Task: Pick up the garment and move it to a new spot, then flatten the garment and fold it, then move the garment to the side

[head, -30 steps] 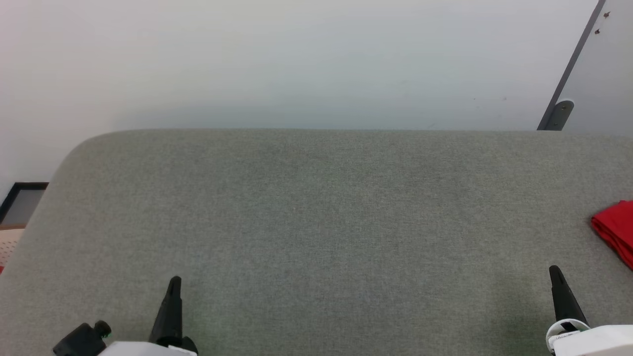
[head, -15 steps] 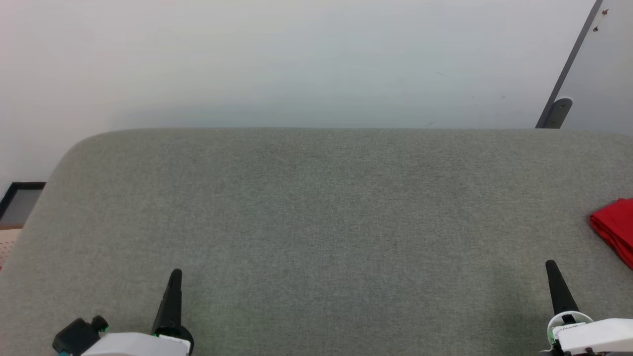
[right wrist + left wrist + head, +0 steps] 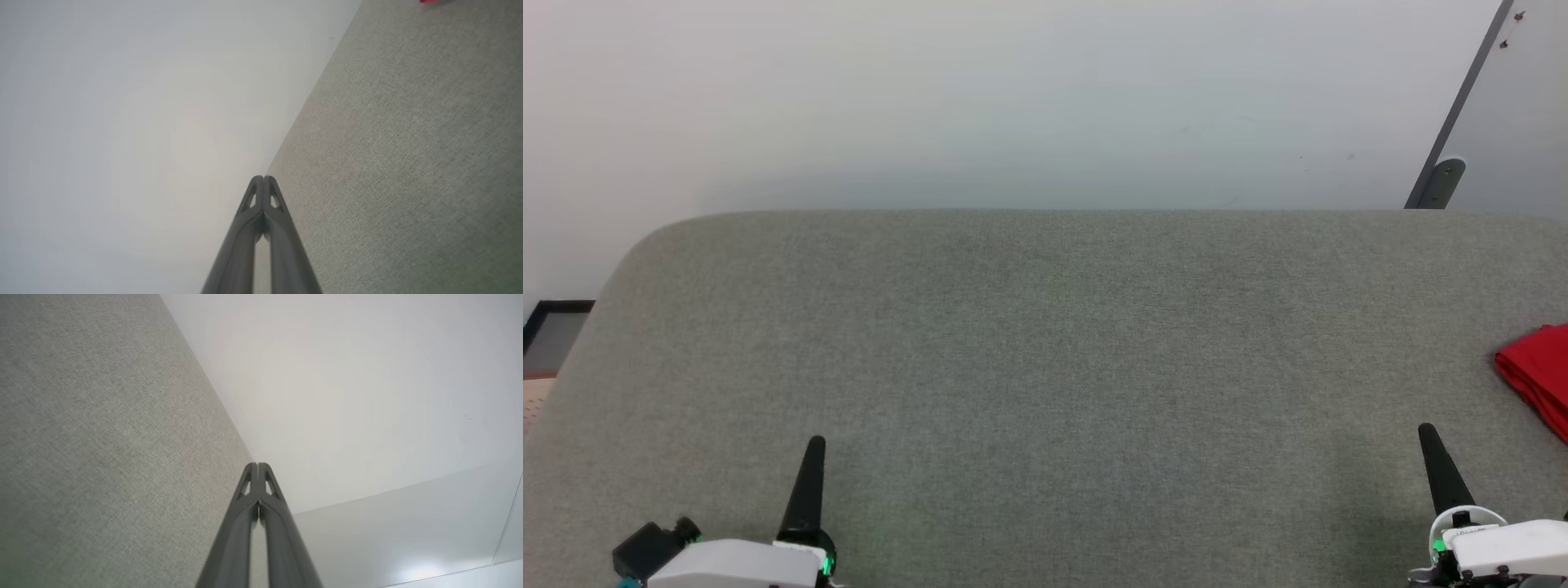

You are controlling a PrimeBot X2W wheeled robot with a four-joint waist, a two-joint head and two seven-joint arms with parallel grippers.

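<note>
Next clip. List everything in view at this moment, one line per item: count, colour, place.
garment: one, bright red, lying at the far right of the surface, cut off by the picture's edge.
padded surface: one, grey woven fabric, across the middle and foreground.
wall: one, white, behind the surface.
framed panel: one, dark frame, far left, beyond the surface.
slanted bar: one, dark grey, upper right.
left end effector: one, dark, shut, lower left.
right end effector: one, dark, shut, lower right, apart from the garment.

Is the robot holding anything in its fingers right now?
Nothing. The left fingers and the right fingers are both shut and empty; the red garment lies apart on the grey surface.
</note>
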